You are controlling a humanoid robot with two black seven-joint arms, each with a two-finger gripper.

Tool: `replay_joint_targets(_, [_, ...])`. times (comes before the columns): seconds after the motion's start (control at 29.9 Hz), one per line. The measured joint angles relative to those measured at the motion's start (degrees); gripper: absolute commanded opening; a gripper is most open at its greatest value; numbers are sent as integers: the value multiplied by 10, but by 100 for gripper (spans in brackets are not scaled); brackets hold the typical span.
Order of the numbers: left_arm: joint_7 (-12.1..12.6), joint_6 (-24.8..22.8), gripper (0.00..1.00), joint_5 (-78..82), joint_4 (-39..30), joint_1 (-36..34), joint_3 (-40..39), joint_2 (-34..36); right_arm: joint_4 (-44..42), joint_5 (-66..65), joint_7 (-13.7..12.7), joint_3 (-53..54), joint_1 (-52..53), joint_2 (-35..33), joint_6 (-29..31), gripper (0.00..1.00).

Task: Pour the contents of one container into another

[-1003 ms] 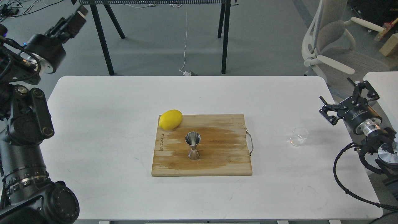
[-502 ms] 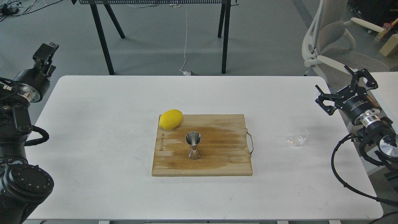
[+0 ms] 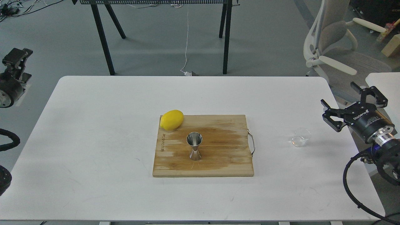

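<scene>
The small clear glass cup [image 3: 300, 137] stands upright on the white table [image 3: 103, 125], right of the board. The steel jigger [image 3: 194, 146] stands upright near the middle of the wooden cutting board [image 3: 218, 156]. My right gripper [image 3: 351, 106] hovers at the table's right edge, just right of and slightly beyond the cup, its fingers spread open and holding nothing. My left gripper [image 3: 15, 57] is off the table at the far left edge of the view, small and dark, so its fingers cannot be told apart.
A yellow lemon [image 3: 171, 119] lies on the board's far left corner. The board has a metal handle [image 3: 251, 143] on its right side. A white office chair [image 3: 334, 40] and a second white table [image 3: 382, 84] are at the right; black table legs [image 3: 226, 37] stand behind.
My left arm has swung away to the left and down, off the table. My right gripper rose, then dropped back and shifted slightly right, still open beside the cup. Cup and jigger are unmoved.
</scene>
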Motion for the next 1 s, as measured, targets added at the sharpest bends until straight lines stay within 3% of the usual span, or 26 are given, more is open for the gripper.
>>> replay_joint_targets(0.27, [0, 0, 99, 1, -16, -7, -32, 31, 66, 34, 0, 1, -77, -56, -1, 100])
replay_joint_targets(0.47, [0, 0, 99, 2, -18, 30, -59, 20, 69, 37, -1, -7, -107, -62, -15, 100])
replay_joint_targets(0.74, [0, 0, 100, 2, -16, 94, -102, -4, 57, 84, -35, -10, -120, 3, -40, 100])
replay_joint_targets(1.0, [0, 0, 100, 1, -14, 107, -103, -25, 29, 86, -37, -9, -121, 66, -66, 100])
